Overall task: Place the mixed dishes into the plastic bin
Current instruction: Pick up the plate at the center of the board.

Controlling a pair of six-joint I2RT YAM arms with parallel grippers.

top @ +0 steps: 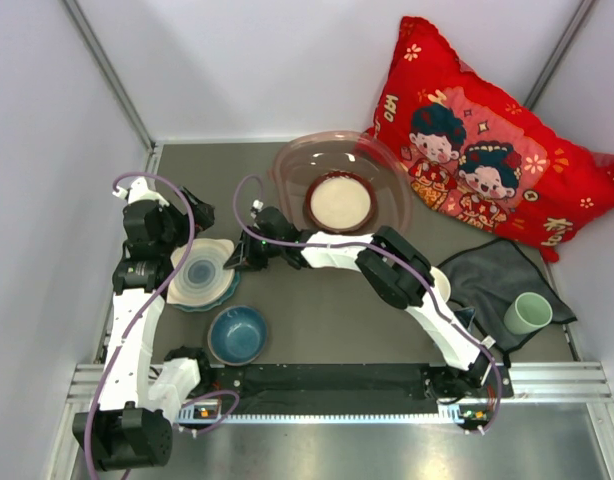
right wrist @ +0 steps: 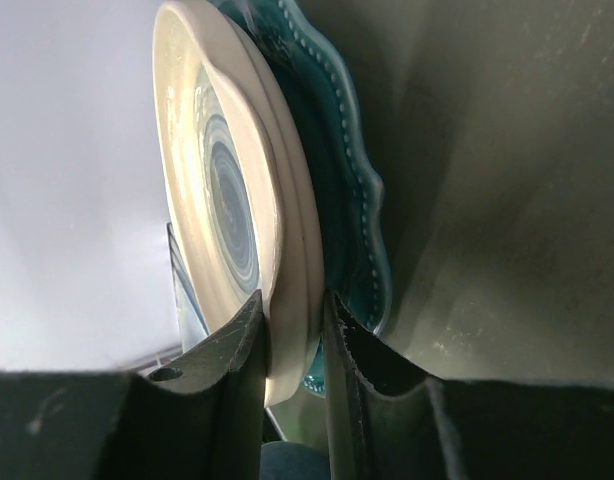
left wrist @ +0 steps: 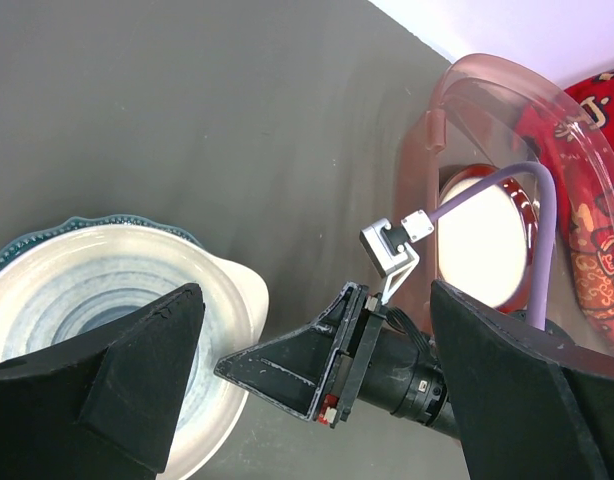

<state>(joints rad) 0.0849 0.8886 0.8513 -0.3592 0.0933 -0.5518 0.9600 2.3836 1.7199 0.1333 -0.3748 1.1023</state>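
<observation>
One cream-white bowl (top: 339,201) is sitting in the plastic bin (top: 287,165); the right gripper (right wrist: 292,310) is clamping the blue-ringed white plate (top: 199,272) atop the teal scalloped plate (right wrist: 347,200), the left gripper (left wrist: 317,290) is hovering spread wide, and the blue bowl (top: 237,333) and pale green cup (top: 527,313) are waiting outside.

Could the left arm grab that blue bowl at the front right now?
Probably yes: the blue bowl sits uncovered, and the left claw hangs open just behind it. The right arm crosses farther back, out of the way.
</observation>
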